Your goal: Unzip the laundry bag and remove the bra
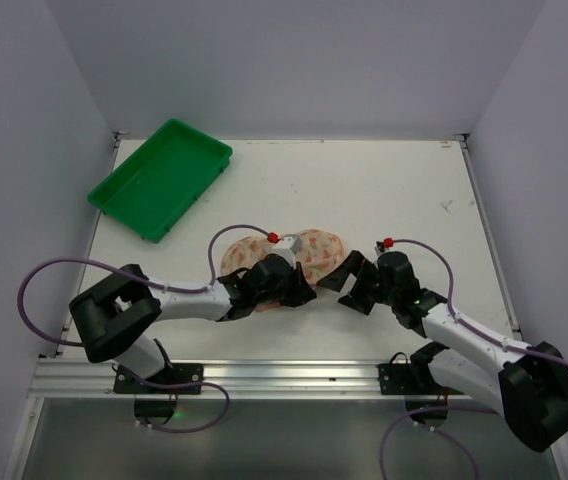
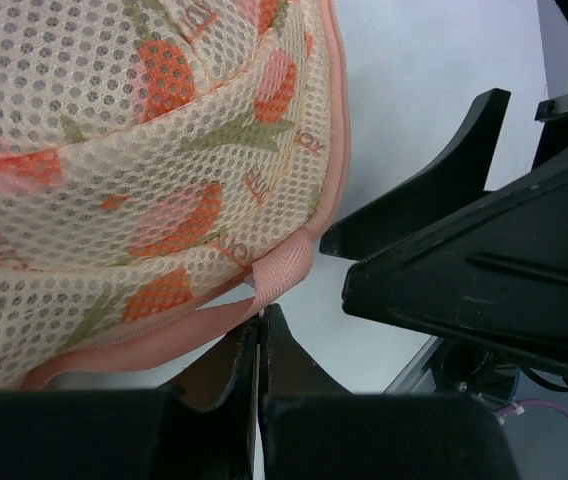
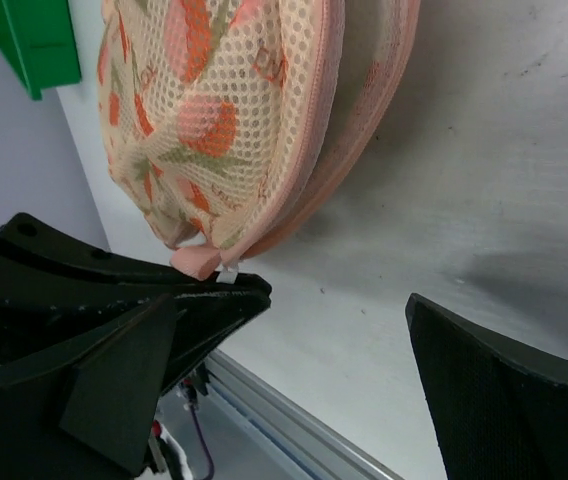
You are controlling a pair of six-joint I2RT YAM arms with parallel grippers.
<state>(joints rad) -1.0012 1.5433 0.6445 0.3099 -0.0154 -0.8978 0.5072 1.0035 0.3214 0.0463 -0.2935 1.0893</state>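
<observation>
The laundry bag (image 1: 309, 250) lies zipped shut near the table's middle front, cream mesh with orange and green print and pink trim (image 2: 144, 150) (image 3: 214, 110). My left gripper (image 1: 300, 292) (image 2: 259, 320) is shut at the bag's near edge, its tips pinching the small white zipper pull (image 3: 226, 275) beside the pink end tab (image 2: 286, 268). My right gripper (image 1: 350, 286) (image 3: 292, 305) is open and empty, just right of the bag, close to the left gripper's tips. The bra is hidden.
A green plastic tray (image 1: 161, 178) (image 3: 24, 40) stands at the back left. The aluminium rail (image 1: 264, 375) runs along the table's front edge, just in front of both grippers. White table surface (image 1: 394, 190) lies beyond and right of the bag.
</observation>
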